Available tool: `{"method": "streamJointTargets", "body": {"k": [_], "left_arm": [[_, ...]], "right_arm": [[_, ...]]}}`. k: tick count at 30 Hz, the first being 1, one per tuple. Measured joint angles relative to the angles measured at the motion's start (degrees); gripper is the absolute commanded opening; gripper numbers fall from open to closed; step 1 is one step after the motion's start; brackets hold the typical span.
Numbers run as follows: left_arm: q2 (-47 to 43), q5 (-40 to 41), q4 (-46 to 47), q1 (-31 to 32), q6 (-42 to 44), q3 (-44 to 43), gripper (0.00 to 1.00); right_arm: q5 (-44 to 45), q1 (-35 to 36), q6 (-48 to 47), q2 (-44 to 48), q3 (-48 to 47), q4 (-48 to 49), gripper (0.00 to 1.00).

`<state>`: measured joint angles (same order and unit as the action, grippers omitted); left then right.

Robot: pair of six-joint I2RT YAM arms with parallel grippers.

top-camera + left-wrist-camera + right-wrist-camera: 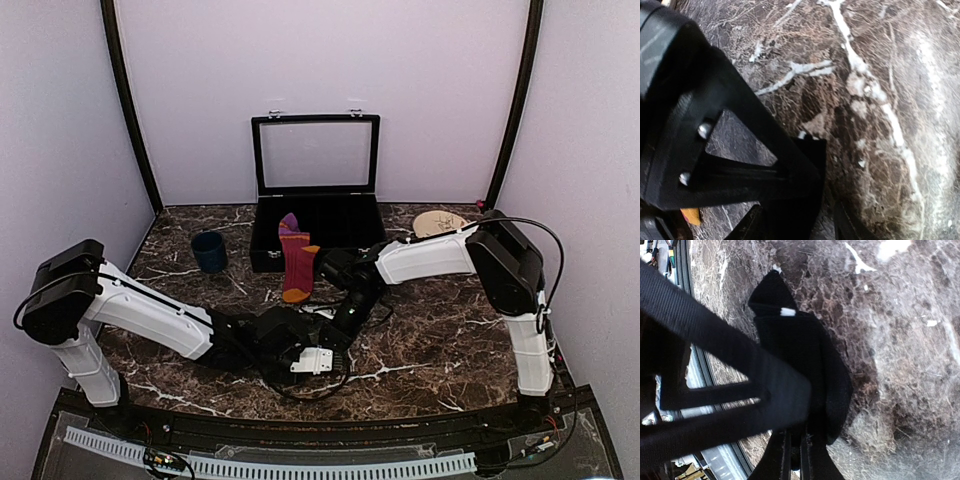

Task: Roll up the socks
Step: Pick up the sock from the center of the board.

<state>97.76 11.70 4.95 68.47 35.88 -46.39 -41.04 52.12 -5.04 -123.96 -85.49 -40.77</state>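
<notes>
The maroon-red sock (295, 262) with purple bands and an orange toe hangs over the front wall of the black box (345, 225). The black sock (790, 345) lies on the marble between the two grippers, with one white mark showing. In the top view it is mostly hidden under them (324, 316). My right gripper (348, 303) (801, 440) is low on the table and shut on the black sock's fabric. My left gripper (300, 348) (832, 200) is just in front of it. A dark corner of fabric (812, 155) lies against one finger, and a narrow strip of marble shows between the jaws.
A dark blue cup (209, 251) stands at the back left. The black box has its clear lid (316, 153) raised. A round pale disc (440, 222) lies at the back right. Pale walls and dark posts enclose the marble table (440, 340).
</notes>
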Motion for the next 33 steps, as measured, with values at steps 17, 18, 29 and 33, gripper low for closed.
{"method": "streamJointTargets", "body": {"k": [17, 18, 29, 33], "left_arm": [[2.99, 1.38, 1.07, 0.02, 0.87, -2.40, 0.37], [3.08, 1.18, 1.03, 0.02, 0.81, -2.47, 0.37], [4.96, 0.50, -0.39, 0.02, -0.76, -4.96, 0.34], [5.97, -0.63, -1.99, -0.11, -2.12, -6.67, 0.29]], "right_arm": [[-1.25, -0.39, -0.44, -0.37, -0.11, -0.44, 0.00], [-1.25, -0.39, -0.44, -0.37, -0.11, -0.44, 0.00], [-1.88, -0.94, -0.59, -0.55, -0.11, -1.36, 0.00], [-1.95, -1.42, -0.70, -0.55, -0.11, -2.08, 0.00]]}}
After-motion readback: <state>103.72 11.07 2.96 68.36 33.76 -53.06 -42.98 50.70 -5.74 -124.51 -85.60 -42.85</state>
